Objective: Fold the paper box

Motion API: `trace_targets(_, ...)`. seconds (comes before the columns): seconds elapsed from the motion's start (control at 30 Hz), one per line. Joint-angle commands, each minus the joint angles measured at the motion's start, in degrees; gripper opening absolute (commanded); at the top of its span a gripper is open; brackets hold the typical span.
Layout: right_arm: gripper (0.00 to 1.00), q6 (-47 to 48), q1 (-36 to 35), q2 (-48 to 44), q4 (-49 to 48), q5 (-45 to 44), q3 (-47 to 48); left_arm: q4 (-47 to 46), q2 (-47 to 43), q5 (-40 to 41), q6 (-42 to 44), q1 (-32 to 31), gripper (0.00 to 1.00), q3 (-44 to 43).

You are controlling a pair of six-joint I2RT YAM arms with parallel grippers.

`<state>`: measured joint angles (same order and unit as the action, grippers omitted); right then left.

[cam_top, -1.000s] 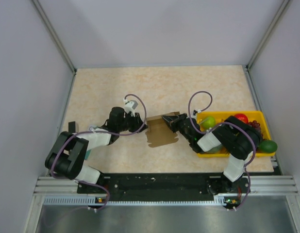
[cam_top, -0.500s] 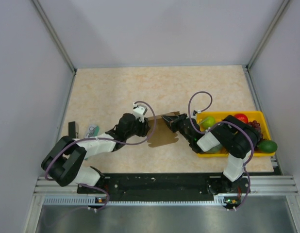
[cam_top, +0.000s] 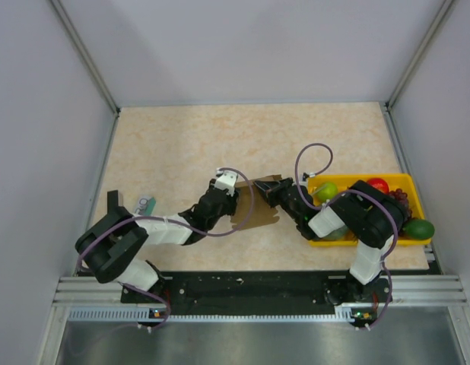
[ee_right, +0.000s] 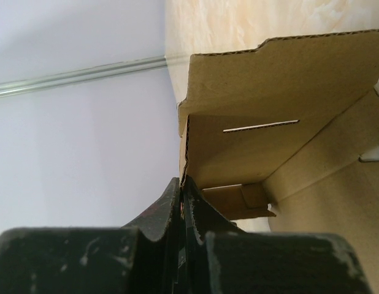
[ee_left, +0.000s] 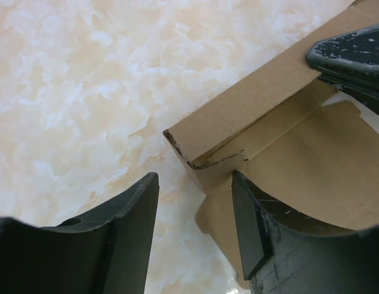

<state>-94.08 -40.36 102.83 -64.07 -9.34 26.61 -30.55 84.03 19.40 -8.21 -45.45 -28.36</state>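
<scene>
Pinching cardboard, Reg: the right hand (cam_top: 259, 185) has its fingers (ee_right: 159, 214) pressed together on an upright wall of the paper box (cam_top: 254, 209), up at the box's 12 o'clock edge.

Got it, Dana. The box sits about mid-counter (cam_top: 220, 137), a shade toward 6 o'clock, partly raised, with flaps lying flat on the marbled top.

And the left hand (cam_top: 230, 202)?

Spread, nothing in it. It sits low at the box's 9 o'clock side. Its wrist camera shows the folded corner of the box just ahead of the gap between its two fingers (ee_left: 116, 233), the wall running off toward 2 o'clock.

Touching?

Hard to call. The right-side finger overlaps a flat flap in that view, but resting on it or just above, I cannot tell.

Right wrist camera?

Close in: the wall's edge runs straight into the closed fingertips, with a thin slot (ee_right: 260, 125) in the panel above and a small tab (ee_right: 238, 199) folded inside.

Anything else out there?

Yellow tray (cam_top: 402, 178) of fruit (cam_top: 378, 184) at the counter's 3 o'clock, apart from the box. Small teal-and-white packet (cam_top: 147, 204) at 9 o'clock.
</scene>
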Motion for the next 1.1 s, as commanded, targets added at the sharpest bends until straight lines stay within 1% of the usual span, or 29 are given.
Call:
trace_targets(0.0,0.00,-0.66,-0.60,0.97,0.26,0.64,-0.77,-8.21,2.54,8.28,0.48,-0.95,0.57,-0.99)
trace_targets(0.13,0.00,-0.49,-0.77,0.45,1.23,0.64,-0.51,-11.36,3.95,10.04,0.39,-1.13,0.56,-0.74)
trace_targets(0.2,0.00,-0.49,-0.77,0.36,1.58,0.38,-0.42,-11.99,4.65,10.57,0.12,-1.31,0.52,-0.91)
trace_targets(0.27,0.00,-0.57,-1.04,0.53,2.02,0.47,-0.07,-11.29,5.61,12.94,0.03,-2.01,0.48,-1.87)
trace_targets(0.33,0.00,-0.66,-1.12,0.71,2.02,0.38,0.28,-12.34,7.19,14.43,1.35,-2.80,0.43,-2.49)
trace_targets(0.37,0.00,-0.84,-1.21,0.71,2.20,0.38,0.37,-12.35,7.64,15.22,1.79,-3.06,0.40,-2.75)
trace_targets(0.4,0.00,-0.84,-1.21,0.80,2.11,0.29,0.37,-12.52,8.16,16.10,2.49,-3.76,0.35,-3.01)
trace_targets(0.5,0.00,-1.01,-1.30,0.71,2.37,0.20,0.46,-12.79,10.10,20.76,2.84,-5.08,0.29,-4.42)
trace_targets(0.63,0.00,-1.45,-1.39,0.62,2.81,0.03,0.72,-15.07,11.15,23.05,3.64,-5.96,0.29,-4.69)
trace_targets(0.7,0.00,-1.45,-1.39,0.36,3.25,0.03,0.72,-15.59,11.77,24.45,3.81,-6.05,0.35,-4.95)
trace_targets(0.73,0.00,-1.54,-1.48,0.18,3.43,-0.06,0.64,-16.21,12.38,24.72,4.33,-6.05,0.43,-5.04)
trace_targets(0.83,0.00,-1.98,-1.48,0.18,3.34,-0.06,0.46,-17.88,13.44,25.42,5.57,-6.14,0.44,-5.30)
trace_targets(0.9,0.00,-2.07,-1.48,0.09,3.25,-0.15,0.37,-19.45,13.79,25.60,6.53,-6.05,0.35,-5.30)
trace_targets(0.93,0.00,-2.07,-1.56,0.01,3.34,-0.15,0.28,-19.73,14.05,26.04,6.89,-6.14,0.30,-5.48)
trace_targets(0.97,0.00,-2.16,-1.74,-0.17,3.52,-0.24,0.28,-19.73,14.23,26.56,7.32,-6.23,0.18,-5.74)
trace_targets(1.0,0.00,-2.16,-1.74,-0.26,3.69,-0.50,0.28,-19.82,14.32,27.00,7.59,-6.14,0.13,-5.92)
trace_targets(1.03,0.00,-2.24,-1.91,-0.43,4.04,-0.59,0.28,-21.12,14.58,27.53,7.68,-6.14,0.11,-5.83)
trace_targets(1.07,0.00,-2.33,-2.09,-0.52,4.13,-0.67,0.28,-22.00,14.67,27.71,9.51,-6.14,0.08,-5.66)
